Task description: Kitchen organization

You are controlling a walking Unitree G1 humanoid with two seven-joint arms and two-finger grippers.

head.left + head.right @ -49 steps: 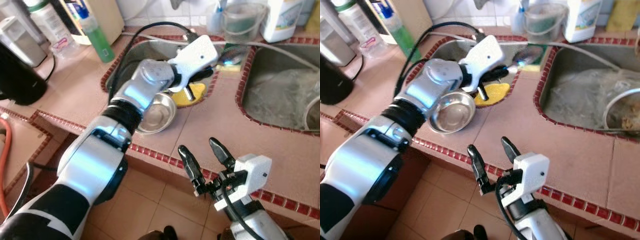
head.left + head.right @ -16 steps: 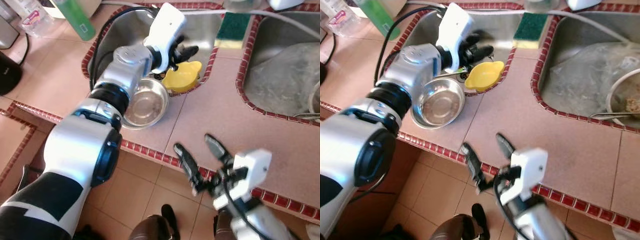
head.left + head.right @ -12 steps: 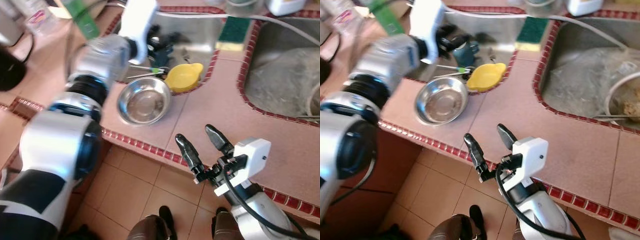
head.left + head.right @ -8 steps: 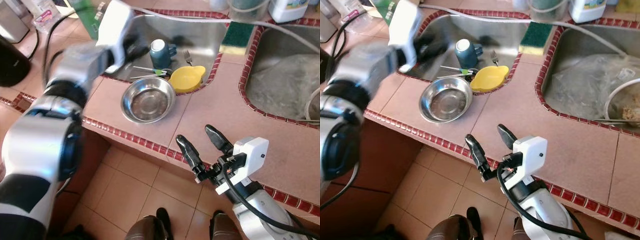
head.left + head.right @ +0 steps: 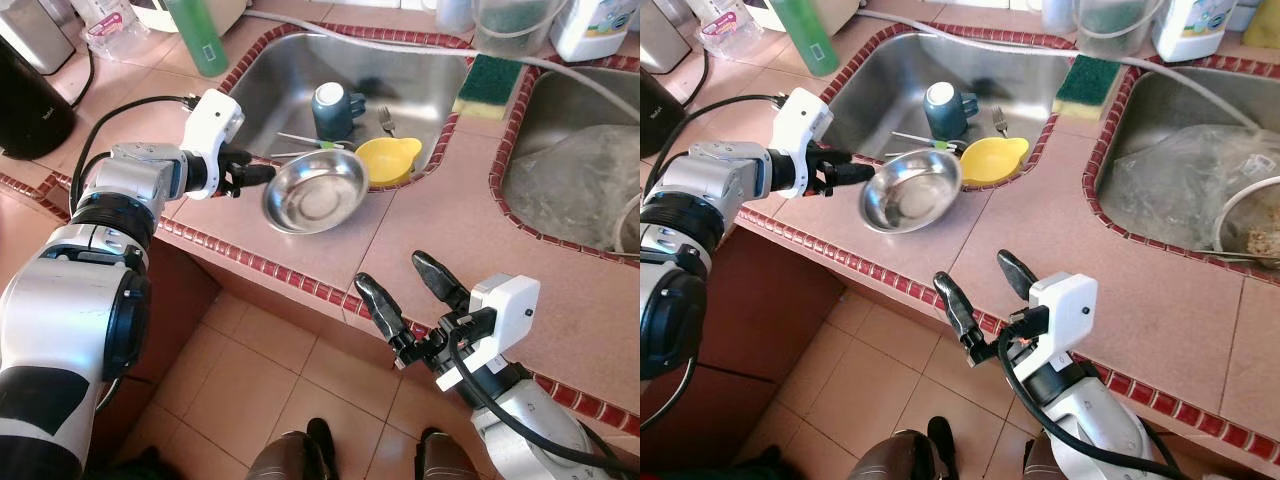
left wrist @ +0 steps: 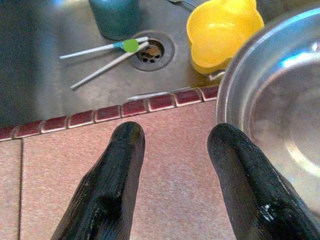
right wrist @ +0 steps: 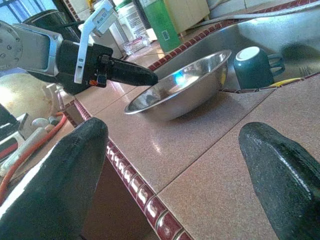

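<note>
A steel bowl [image 5: 315, 190] sits on the pink tiled counter [image 5: 440, 230] at the front edge of the left sink [image 5: 300, 70]. My left gripper [image 5: 255, 173] lies low over the counter just left of the bowl, open. One of its fingers [image 6: 240, 175] is beside the bowl's rim [image 6: 222, 95] with nothing held. A yellow cup [image 5: 388, 160] leans in the sink's corner behind the bowl. A teal mug [image 5: 333, 108] stands upside down in the sink. My right gripper [image 5: 405, 290] hovers open at the counter's front edge, its fingers [image 7: 65, 170] wide apart.
Thin utensils [image 6: 107, 50] and a fork [image 5: 388, 120] lie by the drain. A green bottle [image 5: 197, 38] and a black kettle [image 5: 30, 90] stand at the left. A green sponge [image 5: 485, 78] sits between the sinks. The right sink [image 5: 580, 170] holds crumpled plastic.
My left arm has pulled out of the sink and swung left, ending low on the counter beside the bowl. The camera view shifted. The right gripper stays open in place.
</note>
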